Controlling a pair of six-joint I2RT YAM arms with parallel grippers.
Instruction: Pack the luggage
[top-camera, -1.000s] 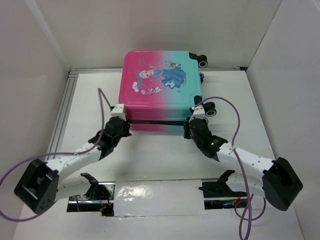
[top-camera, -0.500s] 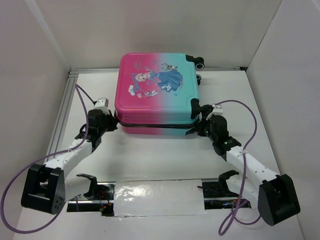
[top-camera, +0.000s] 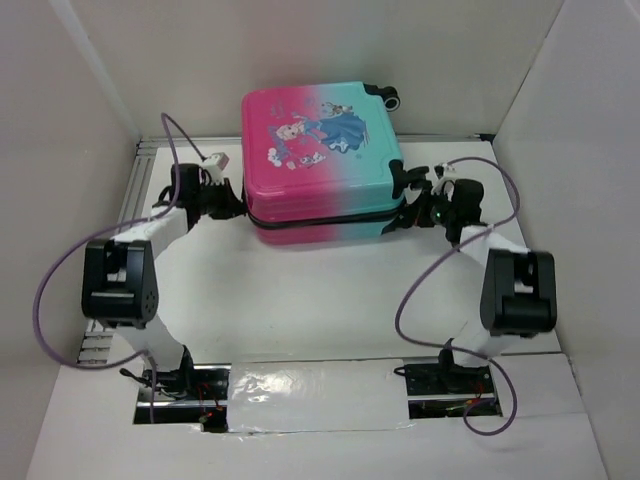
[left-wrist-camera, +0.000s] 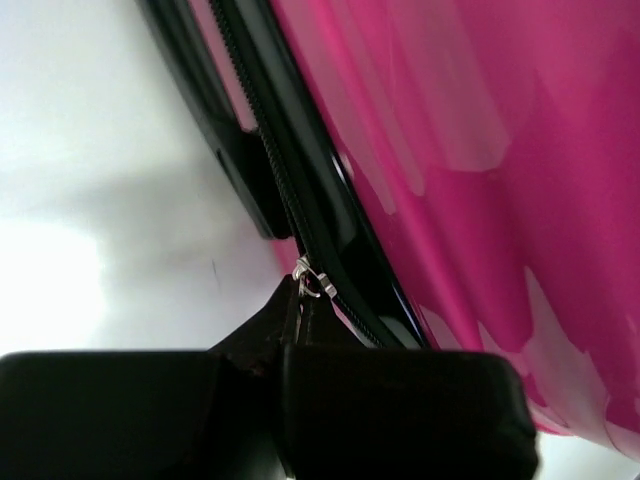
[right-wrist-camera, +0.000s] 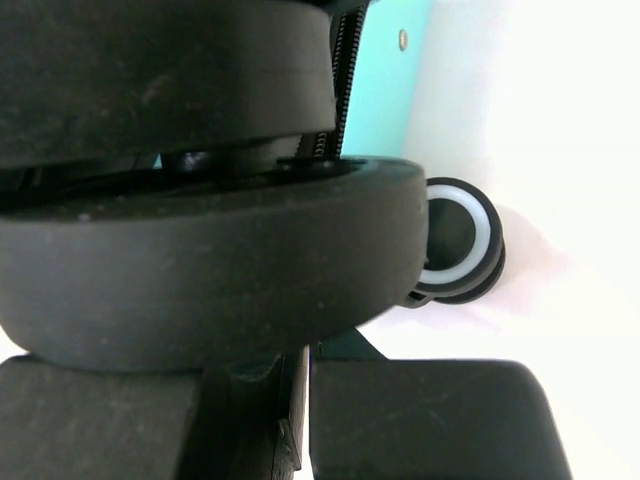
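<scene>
White table (top-camera: 300, 295) bears closed luggage (top-camera: 320, 150) (left gripper (top-camera: 237, 203) clamped at its zipper (left-wrist-camera: 287, 200)).

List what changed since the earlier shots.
Both grippers slid from the near corners of the pink-to-teal hard-shell suitcase back along its sides, left gripper on the left pinching the silver zipper pull, right gripper beside the black wheels. The suitcase edged backward. It stayed closed, grippers shut.

A white table (top-camera: 300, 310) is filling the floor of the scene, and plain white walls (top-camera: 300, 50) are standing around it at the back, left and right. A grooved metal rail (top-camera: 135, 185) is running along its left edge. A shiny strip of tape (top-camera: 315, 395) is stretching across the near edge.
</scene>
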